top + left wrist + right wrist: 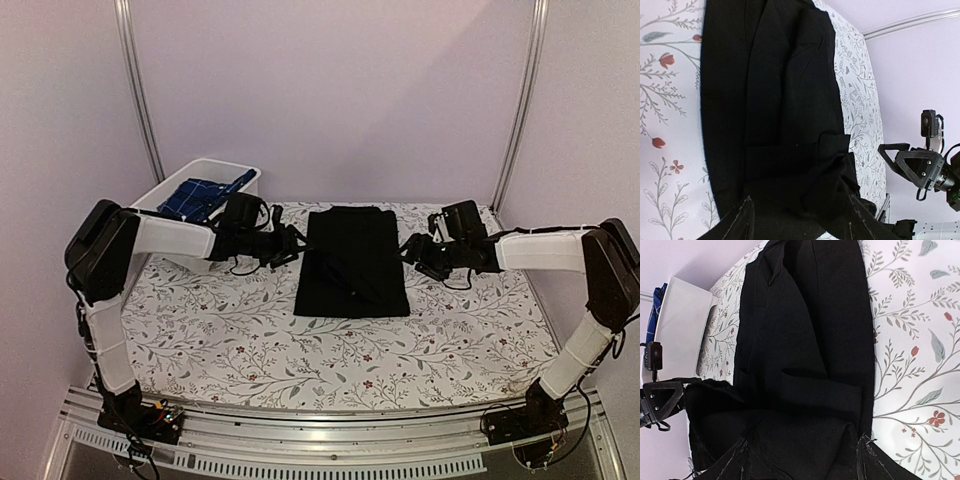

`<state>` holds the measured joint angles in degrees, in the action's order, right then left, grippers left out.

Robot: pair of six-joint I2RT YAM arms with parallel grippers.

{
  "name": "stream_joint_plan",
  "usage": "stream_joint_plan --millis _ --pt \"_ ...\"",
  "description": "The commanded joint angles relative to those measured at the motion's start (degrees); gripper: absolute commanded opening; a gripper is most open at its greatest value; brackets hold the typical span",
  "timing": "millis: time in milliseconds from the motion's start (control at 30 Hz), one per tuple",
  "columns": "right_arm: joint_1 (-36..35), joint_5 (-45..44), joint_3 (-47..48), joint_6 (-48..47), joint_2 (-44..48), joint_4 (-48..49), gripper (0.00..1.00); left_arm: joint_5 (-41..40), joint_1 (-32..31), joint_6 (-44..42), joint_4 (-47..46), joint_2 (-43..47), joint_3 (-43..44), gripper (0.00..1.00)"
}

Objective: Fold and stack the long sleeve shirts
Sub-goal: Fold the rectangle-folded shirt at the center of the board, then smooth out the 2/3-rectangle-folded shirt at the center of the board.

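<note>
Shirts, two. The black shirt [352,262] is lying folded at the middle of the table [300,350]. The blue plaid shirt [200,195] is sitting bunched in one white tub [215,165], its near part hidden by the left arm [175,235].

Grippers, two. The left gripper [293,244] and the right gripper [409,250] are flanking the black shirt – jaws standing apart, clamping nothing. In the wrist views the fingertips are blending into the dark cloth.

Left of the black shirt [352,262], the left gripper [298,246] and its arm crowd that edge; right of the shirt, the right gripper [407,250] does the same. Nearer than the shirt, the flowered tablecloth [300,350] lies bare from side to side, giving free passage. Beyond the shirt to the left, the white tub [225,163] with the blue plaid shirt [200,196] blocks that corner; behind the shirt only a thin bare strip shows
</note>
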<state>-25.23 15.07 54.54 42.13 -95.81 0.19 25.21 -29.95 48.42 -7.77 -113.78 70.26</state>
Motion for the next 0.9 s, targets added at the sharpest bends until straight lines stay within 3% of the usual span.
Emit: stream_joint_plan --millis 0,100,233,400,567,733,867 --pt "-4.50 -7.53 1.37 -9.18 5.18 -8.13 0.72 -2.30 -0.36 -4.85 2.25 4.56 -1.90 0.56" --pt "-10.51 -12.94 1.54 -12.50 6.13 -12.01 0.67 -2.78 -1.42 -5.59 2.85 5.99 -3.82 0.46" --pt "-20.52 -18.27 0.91 -12.86 6.30 -15.54 0.54 -2.54 -2.84 -4.81 1.37 7.92 -7.56 0.29" --pt "-27.78 -18.82 1.48 -9.47 2.89 -15.71 0.44 -1.37 -4.07 -3.97 -0.69 6.61 -9.48 0.22" --pt "-26.78 -22.55 7.71 -7.82 -2.75 -18.21 0.41 -0.96 -3.50 -5.27 -0.65 3.19 -5.83 0.22" --pt "-19.85 -25.93 17.12 -9.84 -9.12 -22.40 0.41 -0.08 -1.90 -7.85 0.93 -2.51 1.48 0.23" --pt "-14.55 -30.01 27.15 -14.15 -14.57 -25.80 0.50 -0.37 -0.56 -11.56 2.78 -5.83 6.25 0.31"
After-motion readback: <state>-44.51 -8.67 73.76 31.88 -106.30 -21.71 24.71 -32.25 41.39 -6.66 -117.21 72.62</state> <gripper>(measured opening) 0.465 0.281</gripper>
